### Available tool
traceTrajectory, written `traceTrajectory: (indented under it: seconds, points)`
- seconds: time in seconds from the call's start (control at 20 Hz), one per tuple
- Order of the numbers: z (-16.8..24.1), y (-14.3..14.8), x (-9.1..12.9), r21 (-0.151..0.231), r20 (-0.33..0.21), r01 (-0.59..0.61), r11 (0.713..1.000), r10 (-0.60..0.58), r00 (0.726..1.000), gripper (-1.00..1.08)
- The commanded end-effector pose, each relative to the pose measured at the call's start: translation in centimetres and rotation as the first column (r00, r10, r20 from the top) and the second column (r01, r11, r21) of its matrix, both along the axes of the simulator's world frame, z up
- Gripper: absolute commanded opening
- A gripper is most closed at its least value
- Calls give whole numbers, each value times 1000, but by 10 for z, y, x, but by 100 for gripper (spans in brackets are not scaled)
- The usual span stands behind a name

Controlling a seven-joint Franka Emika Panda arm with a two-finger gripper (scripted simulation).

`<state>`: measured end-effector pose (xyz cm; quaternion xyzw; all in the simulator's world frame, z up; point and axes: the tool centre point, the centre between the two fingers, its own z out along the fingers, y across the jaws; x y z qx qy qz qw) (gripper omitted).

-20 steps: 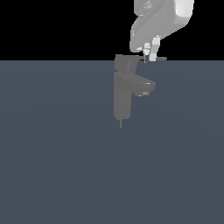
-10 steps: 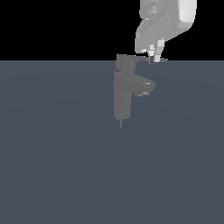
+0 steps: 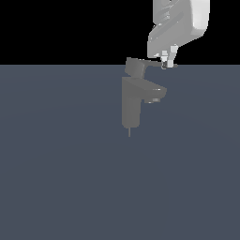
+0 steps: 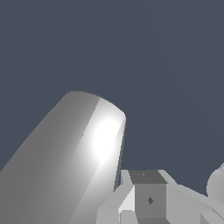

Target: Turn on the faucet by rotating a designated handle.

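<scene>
A flat, dark slate-blue bench (image 3: 56, 178) fills the exterior view from its straight far edge down to the frame's bottom, bare and even in tone. One thing stands on it: the grey faucet (image 3: 131, 101), an upright blocky column, spout jutting toward the exterior view's right. Behind the edge, plain black.

The glossy white, rounded arm housing (image 3: 187, 23) has smooth curved shells shaded pale grey. Its white end effector (image 3: 168, 59) ends in two short blocky fingers (image 3: 173, 50). In the wrist view, a pale faceted block (image 4: 146, 199) bears a small dark diamond-shaped mark.
</scene>
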<state>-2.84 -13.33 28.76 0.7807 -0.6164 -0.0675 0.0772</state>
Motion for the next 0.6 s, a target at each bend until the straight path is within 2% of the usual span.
traceTrajectory:
  seconds: [0.0,0.55]
  points:
    - [-1,-8,6,-2,5,6,1000,-6,1000,-100]
    - [-4,-27,28,-3,7,12,1000,-12,1000,-100]
